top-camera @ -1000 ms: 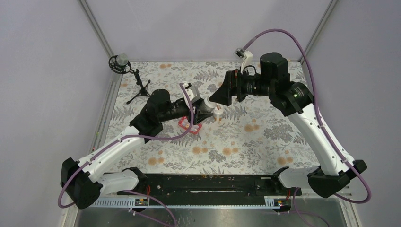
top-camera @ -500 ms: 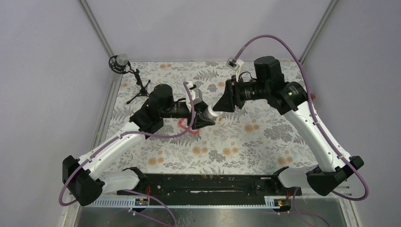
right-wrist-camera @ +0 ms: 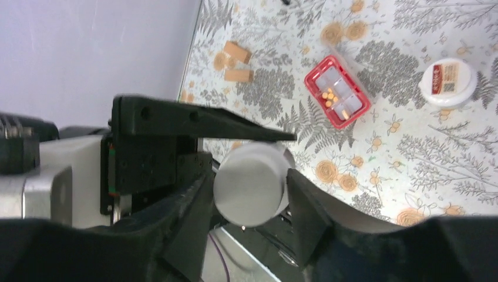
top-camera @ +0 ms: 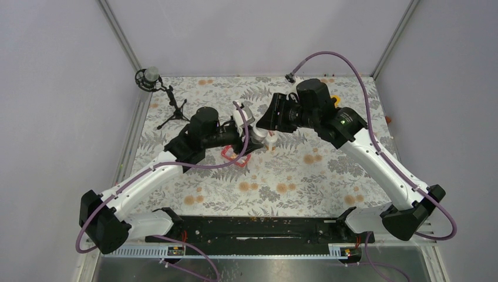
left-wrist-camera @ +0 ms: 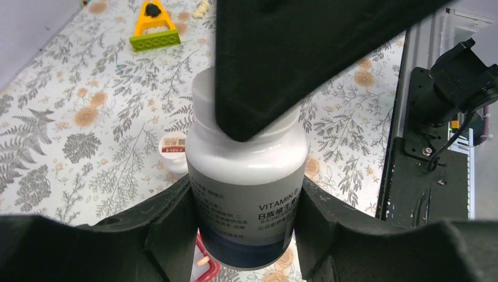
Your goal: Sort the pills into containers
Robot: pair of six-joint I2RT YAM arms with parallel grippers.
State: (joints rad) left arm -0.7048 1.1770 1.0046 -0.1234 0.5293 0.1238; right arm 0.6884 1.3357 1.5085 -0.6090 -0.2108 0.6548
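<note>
My left gripper is shut on a white vitamin bottle and holds it off the cloth. My right gripper is shut on that bottle's white cap; the two grippers meet over the middle of the table. The red container tray lies on the cloth below, with several orange pills in its compartments. In the left wrist view only a corner of the tray and one pill show under the bottle. Seen from the top, the tray is partly hidden by the left arm.
A second small white bottle stands on the cloth near the tray, also seen as the bottle from the top. A yellow wedge tool lies far off. Two wooden blocks sit by the wall. A microphone stand is at back left.
My right gripper came in from open and closed on the cap of the bottle. The left gripper stayed nearly in place and kept its hold.
</note>
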